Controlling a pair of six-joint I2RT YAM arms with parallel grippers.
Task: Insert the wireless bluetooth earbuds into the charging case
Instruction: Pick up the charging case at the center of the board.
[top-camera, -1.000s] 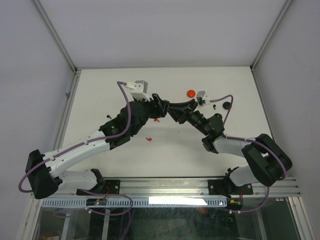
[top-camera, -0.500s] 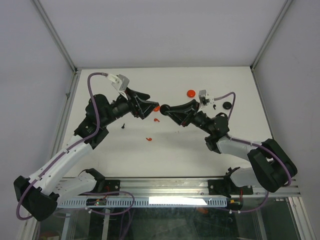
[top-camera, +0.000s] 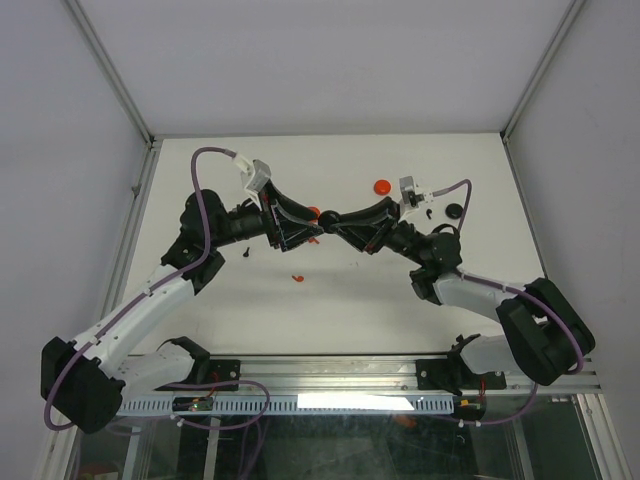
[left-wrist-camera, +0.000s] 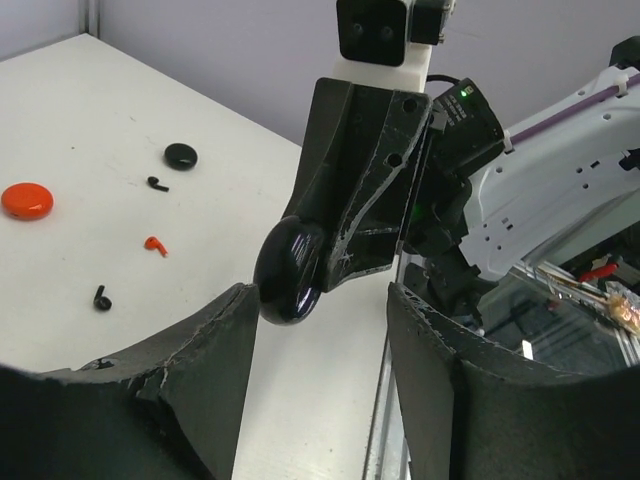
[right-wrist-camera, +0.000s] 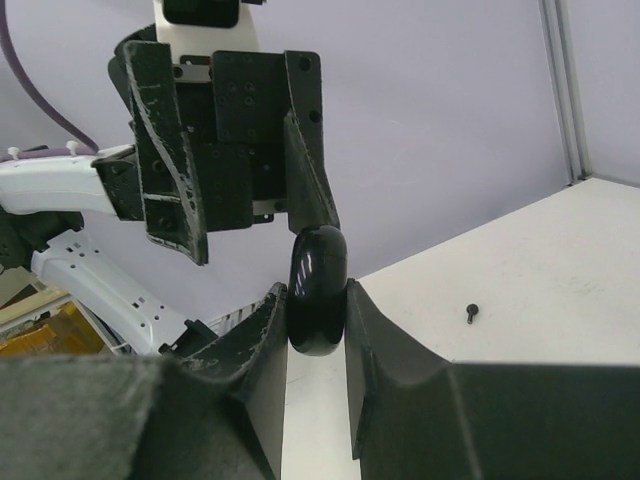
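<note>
My right gripper (right-wrist-camera: 317, 300) is shut on a glossy black rounded charging case (right-wrist-camera: 317, 285) and holds it above the table at mid-table (top-camera: 326, 217). My left gripper (left-wrist-camera: 320, 295) is open and empty. It faces the right gripper, and the case (left-wrist-camera: 290, 272) sits just beyond its left fingertip (left-wrist-camera: 235, 310). In the top view the left gripper (top-camera: 297, 226) nearly meets the right gripper (top-camera: 333, 218). Tiny earbuds lie on the table: a red one (top-camera: 297, 278), a black one (top-camera: 246, 252), and in the left wrist view a red one (left-wrist-camera: 153, 243) and two black ones (left-wrist-camera: 157, 184) (left-wrist-camera: 100, 297).
A round red disc (top-camera: 382, 186) and a round black disc (top-camera: 453, 210) lie at the back right of the white table (top-camera: 250, 180). They also show in the left wrist view, red (left-wrist-camera: 26, 200) and black (left-wrist-camera: 181, 154). A black earbud (right-wrist-camera: 471, 313) lies right of the right gripper.
My left arm pulled back to the left, then swung its open gripper to the right towards the held case. The right gripper kept the case and shifted slightly.
</note>
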